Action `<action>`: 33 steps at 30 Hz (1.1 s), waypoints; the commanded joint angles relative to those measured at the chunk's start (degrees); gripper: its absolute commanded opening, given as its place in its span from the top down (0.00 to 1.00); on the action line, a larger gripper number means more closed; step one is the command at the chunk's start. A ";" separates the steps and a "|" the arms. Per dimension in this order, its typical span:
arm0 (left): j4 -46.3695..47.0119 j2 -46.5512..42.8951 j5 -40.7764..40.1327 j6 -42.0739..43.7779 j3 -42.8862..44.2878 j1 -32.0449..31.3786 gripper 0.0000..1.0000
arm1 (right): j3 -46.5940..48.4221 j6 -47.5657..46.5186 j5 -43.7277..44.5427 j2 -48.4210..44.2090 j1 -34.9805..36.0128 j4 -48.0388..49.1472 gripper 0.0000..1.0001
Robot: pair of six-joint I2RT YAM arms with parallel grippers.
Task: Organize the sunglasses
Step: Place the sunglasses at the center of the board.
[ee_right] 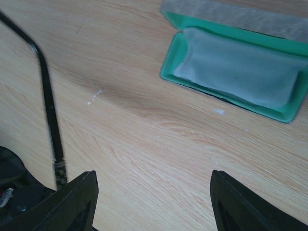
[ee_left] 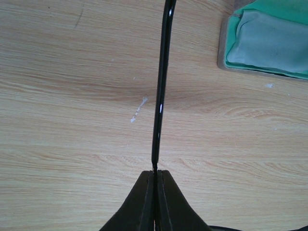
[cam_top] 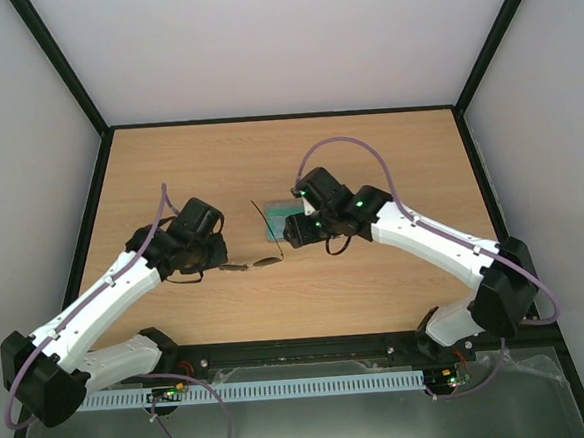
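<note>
Left gripper [ee_left: 155,174]: squeezed together; pinches one temple of the sunglasses [ee_left: 161,96] near its hinge, straight ahead of the fingertips, over bare table [ee_left: 72,106]. Farther ahead and to the right: case [ee_left: 231,43], lying open, green lining, pale cloth [ee_left: 274,41] inside.

Right gripper [ee_right: 153,179]: fingers wide apart, grips nothing, hangs over the table. Just outside one finger: a black temple of the sunglasses, slanting away. Farther ahead, to the right: the same case, cloth filling its green tray.

My fingers [ee_left: 139,207] look like matt black plastic. The sunglasses [ee_left: 161,96] have a smooth, glossy black arm. The surface [ee_left: 67,134] is pale, scuffed wood grain. The cloth [ee_right: 240,72] looks soft and matt.
</note>
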 commanded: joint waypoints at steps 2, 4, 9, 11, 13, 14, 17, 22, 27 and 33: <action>0.49 -0.30 -0.18 1.00 0.80 -0.69 0.98 | 4.87 0.65 3.38 3.04 4.07 -1.75 0.35; 0.47 -0.18 -0.10 1.25 0.73 -0.75 0.98 | 5.70 0.75 3.80 4.00 5.50 -1.76 0.35; 0.51 -0.15 -0.07 1.53 0.88 -0.90 0.98 | 5.88 0.77 4.03 5.19 8.75 -2.17 0.35; 0.51 0.03 -0.02 1.71 0.97 -0.84 0.98 | 5.28 0.73 3.61 5.32 9.62 -2.00 0.36; 0.68 0.14 0.03 1.88 1.04 -0.84 0.98 | 4.72 0.76 3.32 5.30 10.06 -1.99 0.36; 0.68 0.25 0.06 1.99 1.12 -0.84 0.98 | 4.48 0.69 3.04 5.31 10.20 -1.93 0.36; 1.08 0.57 0.46 2.40 1.34 -0.93 0.98 | 3.57 0.10 0.49 5.26 10.49 -1.53 0.40; 1.28 1.03 0.96 3.34 1.69 -0.95 0.98 | 1.84 -1.36 -2.99 4.38 11.22 -0.69 0.41; 1.20 0.80 1.29 3.89 1.50 -0.93 0.98 | -0.23 -1.48 0.36 2.66 11.26 -1.39 0.41; 3.17 1.01 2.42 4.06 -0.17 -1.55 0.98 | -1.72 1.45 5.52 0.88 11.22 -0.44 0.33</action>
